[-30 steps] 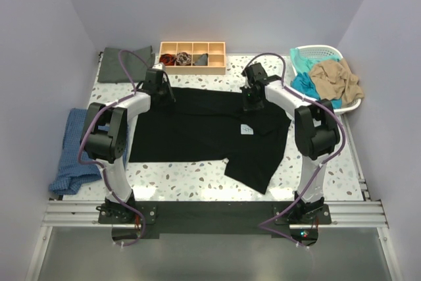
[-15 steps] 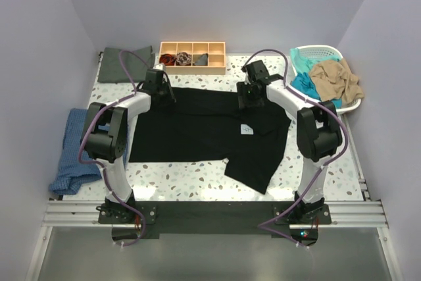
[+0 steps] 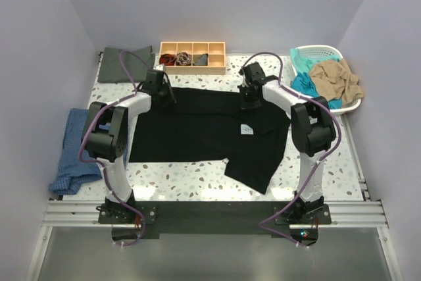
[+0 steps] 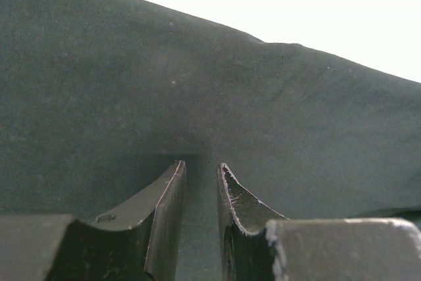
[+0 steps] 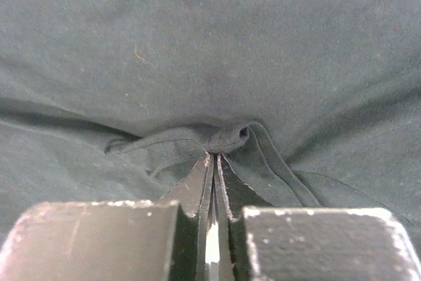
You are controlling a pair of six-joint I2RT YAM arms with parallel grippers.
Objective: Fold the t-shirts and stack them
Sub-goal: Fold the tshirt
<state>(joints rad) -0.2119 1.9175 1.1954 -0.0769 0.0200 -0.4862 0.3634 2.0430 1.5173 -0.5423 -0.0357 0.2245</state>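
Right end effector (image 5: pixel 212 157) nearly closed, with small fold of large black soft t-shirt (image 3: pixel 197 129) pinched. Left end effector (image 4: pixel 200 166) narrowly parted against shirt's far edge; grasp cannot be told. Shirt spread across speckled white worktop (image 3: pixel 191 179).

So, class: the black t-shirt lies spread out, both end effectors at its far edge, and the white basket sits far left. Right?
Wrong side: the top external view shows the white basket far right. The rest, black t-shirt included, stands.
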